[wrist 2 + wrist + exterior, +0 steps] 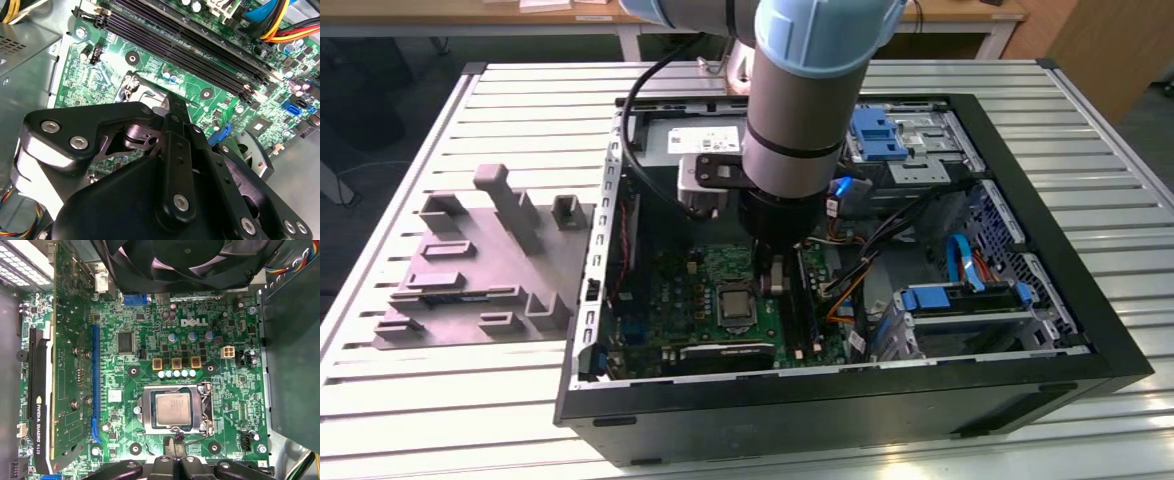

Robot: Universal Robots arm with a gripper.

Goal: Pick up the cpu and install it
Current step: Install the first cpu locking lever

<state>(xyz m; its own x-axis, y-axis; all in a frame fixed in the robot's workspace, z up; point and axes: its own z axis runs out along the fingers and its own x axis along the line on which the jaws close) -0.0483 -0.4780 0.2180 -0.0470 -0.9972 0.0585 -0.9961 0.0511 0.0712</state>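
Exterior view has the gripper (774, 268) down inside the case (1067, 250) over the motherboard (707, 285), second wrist view can't tell me its opening, first wrist view shows the cpu (172, 409) seated in the socket (145, 410), 12 o'clock from the tool; light, stiff, fragile, so I'd hold its edges.

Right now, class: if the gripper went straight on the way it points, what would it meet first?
The gripper would probably meet the socket frame, just beside the cpu lying in it; depth is unclear.
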